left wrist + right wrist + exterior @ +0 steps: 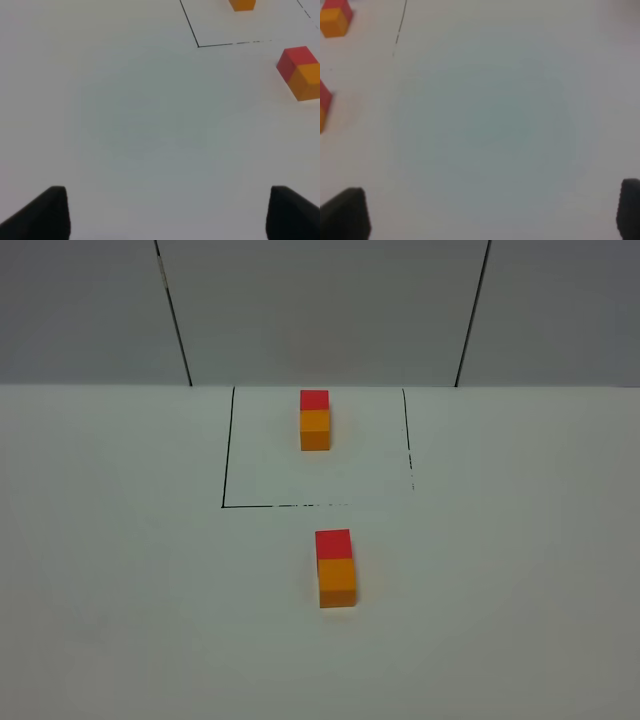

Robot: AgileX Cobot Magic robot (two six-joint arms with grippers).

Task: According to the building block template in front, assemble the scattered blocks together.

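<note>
Jaws on both arms stand spread wide with nothing between them. In the left wrist view the left gripper [167, 212] shows only as two dark fingertips [42, 212] in the lower corners, with bare table [125, 125] filling the gap. The right gripper [485, 215] looks the same in its own view, one tip low on each side. Neither arm appears in the high view, so I judge both are pulled back and clear of the work.

Outward from the left gripper, the red cube [295, 59] and orange cube [310, 82] sit at the right edge of that frame, touching face to face. In the right wrist view the same pair is cut off at the left edge. From above they lie just below centre, red cube [333, 544] at the far end and orange cube [338, 582] at the near end, pressed together with no visible gap.

Farther up the high view, the template [315, 420] rests inside a square outline [224, 455] drawn in black on the table, near its upper side. Its red half is also at the far end and its orange half nearer, so the loose pair copies its order and direction. By that match I judge the assembly finished, which would explain the empty, parted jaws.
</note>
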